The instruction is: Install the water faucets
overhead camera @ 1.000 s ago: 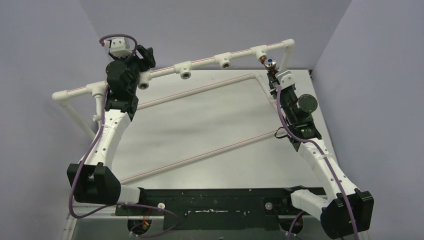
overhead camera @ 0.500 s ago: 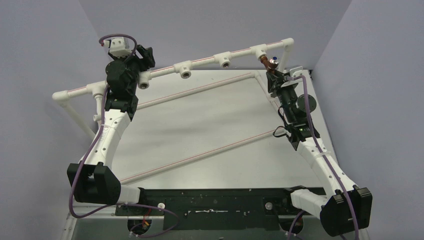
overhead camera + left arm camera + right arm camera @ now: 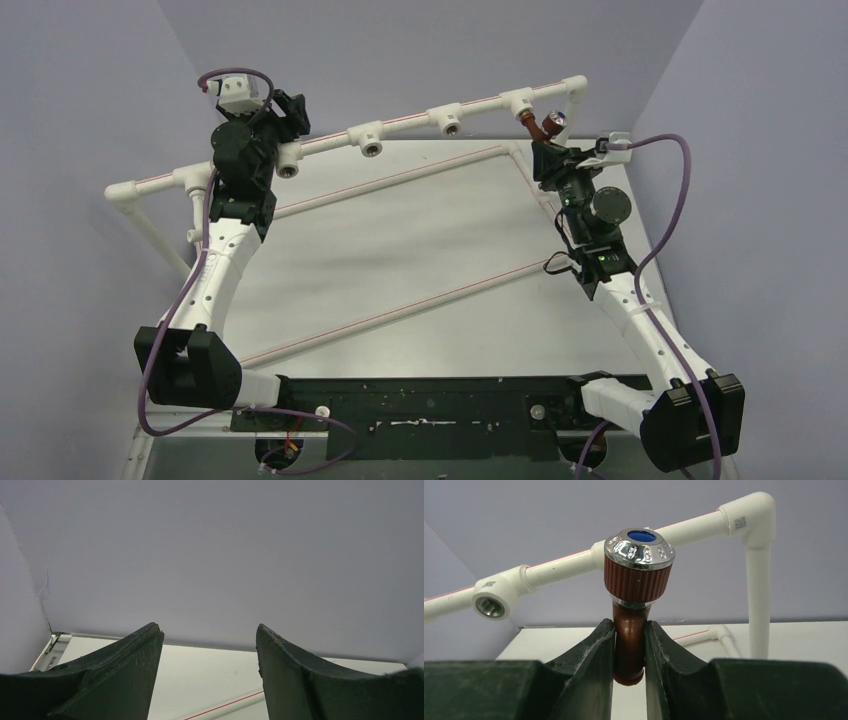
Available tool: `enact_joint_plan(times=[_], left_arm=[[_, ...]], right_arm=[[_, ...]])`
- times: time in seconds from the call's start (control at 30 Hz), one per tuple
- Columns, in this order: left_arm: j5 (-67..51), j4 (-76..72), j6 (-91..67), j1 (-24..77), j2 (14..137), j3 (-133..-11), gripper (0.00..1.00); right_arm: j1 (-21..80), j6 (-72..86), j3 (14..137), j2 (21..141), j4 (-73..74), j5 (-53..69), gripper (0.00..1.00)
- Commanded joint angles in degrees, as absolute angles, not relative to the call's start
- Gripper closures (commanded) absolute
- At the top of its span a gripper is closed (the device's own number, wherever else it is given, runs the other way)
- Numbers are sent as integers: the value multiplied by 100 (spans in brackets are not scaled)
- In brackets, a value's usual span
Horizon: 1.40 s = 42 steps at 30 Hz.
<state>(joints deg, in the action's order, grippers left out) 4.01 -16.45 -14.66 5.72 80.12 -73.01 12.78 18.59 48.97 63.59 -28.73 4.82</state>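
Observation:
The dark reddish-brown faucet (image 3: 543, 126) with its silvery-blue knob cap (image 3: 639, 550) sits at the rightmost tee socket (image 3: 518, 101) of the white pipe frame. My right gripper (image 3: 546, 148) is shut on the faucet's spout (image 3: 629, 630), its fingers (image 3: 596, 645) pressing both sides. The faucet's threaded end is hidden behind the knob. My left gripper (image 3: 289, 108) is open and empty (image 3: 209, 630), raised beside the left tee socket (image 3: 288, 165). The all-white faucet is out of view.
Three open tee sockets (image 3: 371, 148) (image 3: 451, 125) sit along the top rail, one also in the right wrist view (image 3: 491, 605). An elbow and vertical pipe (image 3: 758, 580) stand right of the faucet. Red-striped pipes (image 3: 400, 310) cross the table. A purple cable (image 3: 672, 190) loops out to the right.
My right wrist has rotated with the faucet in it, tipping the knob cap over to the right. Its purple cable has swung out to the right. The left arm has not moved.

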Motion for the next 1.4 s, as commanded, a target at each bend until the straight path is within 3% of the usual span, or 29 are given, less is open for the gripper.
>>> enact_joint_plan(times=[0.0,0.77,1.37], left_arm=[[339,-510,-1459,455,8491,-6956,34],[338,-501,-1459,449,8480,-6944,34],[369,-499,-1422,457,8492,-6932,34]], right_arm=[[1225,2958,5332,6373,-3155,145,100],[1188,6967,5188,6408,-3077,-566,100],[1154,9272,5499,6387,-1616,-1003,100]])
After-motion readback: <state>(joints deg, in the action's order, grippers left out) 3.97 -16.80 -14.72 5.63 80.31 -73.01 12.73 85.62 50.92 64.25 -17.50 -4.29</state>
